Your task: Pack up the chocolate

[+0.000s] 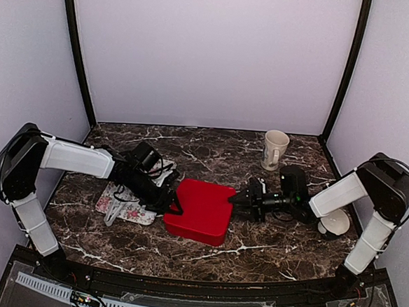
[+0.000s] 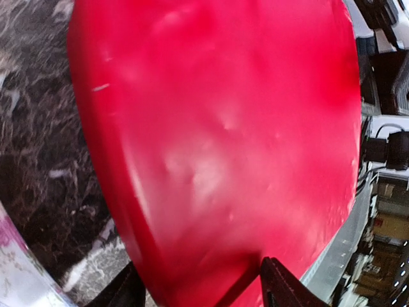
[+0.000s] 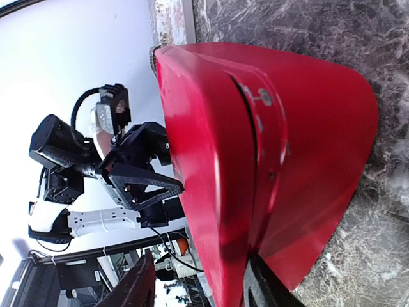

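Dark marbled table carries all items.

Containers: two.
- One red square box, centre of the frame, lid on and interior hidden.
- One cream mug, upright in the upper right, well apart from the box. Its contents cannot be made out.

The chocolate: no piece is visible in any view. Whether it sits inside the box cannot be told.

Other items: one floral cloth lying flat left of the box, under the left arm. One white round object at far right, beside the right arm.

Left gripper: at the box's left edge, fingers straddling the rim. Whether they pinch it cannot be told.

Right gripper: at the box's right edge, partly open. One finger stands clear of the red wall, so nothing is clamped.
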Controlling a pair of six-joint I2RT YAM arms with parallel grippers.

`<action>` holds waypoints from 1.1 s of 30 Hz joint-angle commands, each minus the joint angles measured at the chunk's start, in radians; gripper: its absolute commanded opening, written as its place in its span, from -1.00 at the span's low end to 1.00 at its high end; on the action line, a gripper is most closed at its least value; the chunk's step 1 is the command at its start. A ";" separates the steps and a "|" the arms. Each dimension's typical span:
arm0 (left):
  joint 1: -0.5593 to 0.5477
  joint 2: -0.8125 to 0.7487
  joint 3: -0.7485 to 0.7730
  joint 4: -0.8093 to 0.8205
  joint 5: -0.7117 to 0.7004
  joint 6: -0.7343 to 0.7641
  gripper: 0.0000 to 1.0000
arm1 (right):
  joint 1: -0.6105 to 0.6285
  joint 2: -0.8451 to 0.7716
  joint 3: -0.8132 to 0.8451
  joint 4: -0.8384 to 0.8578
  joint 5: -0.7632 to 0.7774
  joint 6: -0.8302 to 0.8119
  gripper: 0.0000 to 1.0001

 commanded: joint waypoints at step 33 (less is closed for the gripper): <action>-0.152 0.026 0.117 0.005 -0.211 -0.035 0.32 | 0.096 0.075 0.017 0.469 0.113 0.364 -1.00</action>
